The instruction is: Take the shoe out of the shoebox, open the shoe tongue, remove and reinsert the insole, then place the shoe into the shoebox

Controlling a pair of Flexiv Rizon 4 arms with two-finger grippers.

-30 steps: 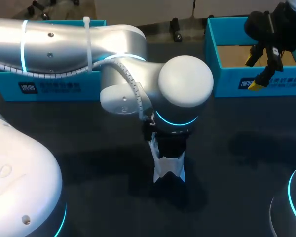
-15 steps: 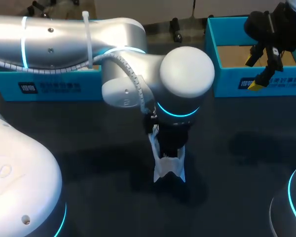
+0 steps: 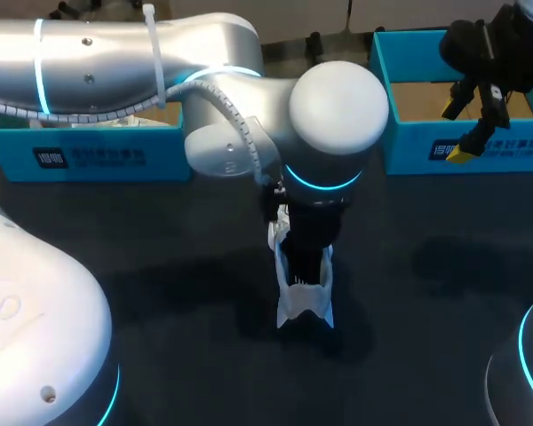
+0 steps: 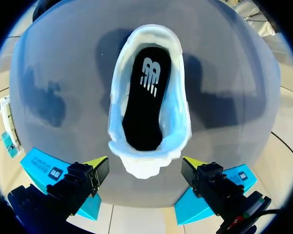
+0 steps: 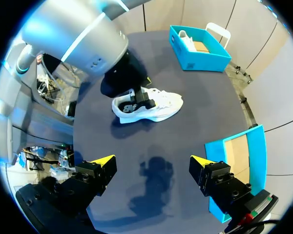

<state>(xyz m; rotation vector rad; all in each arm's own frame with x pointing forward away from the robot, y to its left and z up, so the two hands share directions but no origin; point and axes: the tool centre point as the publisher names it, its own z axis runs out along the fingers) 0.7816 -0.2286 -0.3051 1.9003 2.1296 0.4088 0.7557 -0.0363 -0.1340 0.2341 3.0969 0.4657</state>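
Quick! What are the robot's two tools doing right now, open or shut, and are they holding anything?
Left tool: open, holding nothing, fingers apart above the white shoe.
Right tool: open, holding nothing.

The left arm [image 3: 115,62] is glossy metal, the table [image 3: 444,293] matt, the shoebox [image 3: 409,146] cardboard.

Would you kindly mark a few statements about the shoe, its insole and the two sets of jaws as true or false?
1. The white shoe stands on the table. True.
2. The black insole lies on the table beside the shoe. False: it sits inside the shoe.
3. The left jaws are shut on the shoe. False: they stand open over it.
4. The right jaws are open and hold nothing. True.
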